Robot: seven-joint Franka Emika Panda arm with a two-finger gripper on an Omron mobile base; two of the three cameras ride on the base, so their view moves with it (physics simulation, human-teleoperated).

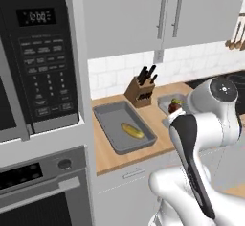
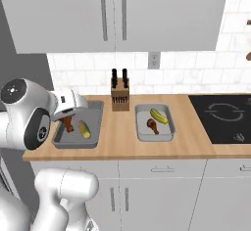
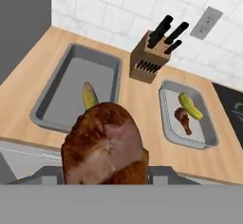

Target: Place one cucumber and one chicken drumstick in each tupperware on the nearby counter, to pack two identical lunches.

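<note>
**Second drumstick held in front of the trays**

While the right tupperware [image 2: 168,134] already holds one cucumber [image 2: 158,116] and one chicken drumstick [image 2: 152,125], the left tupperware [image 2: 58,140] holds a single cucumber [image 2: 84,129], so the lunch on that side is, as I judge, not yet complete. That explains why the end effector [image 2: 66,117] hangs in front of the trays: it is closed on a second drumstick [image 2: 67,123], gripped at the thick meaty end so that the thin end points downward. In the hand view this brown piece [image 3: 105,144] covers the lower middle and hides most of the fingers, and beyond it the yellow-green cucumber [image 3: 89,95] lies on the grey bottom of the tray.

Both trays rest flat on the wooden tabletop [image 2: 122,137], well apart, with the knife block [image 2: 120,95] standing between them near the tiled wall. The black stovetop [image 2: 225,115] is on the far right. In the left base view the microwave [image 1: 33,52] stands just beside the left tray [image 1: 109,124].

The drumstick seems raised in front of the tray and not touching it. A free place next to the cucumber is visible, so moving over the left tray and then lowering should be enough; releasing too high may let the piece roll over the low rim
</note>
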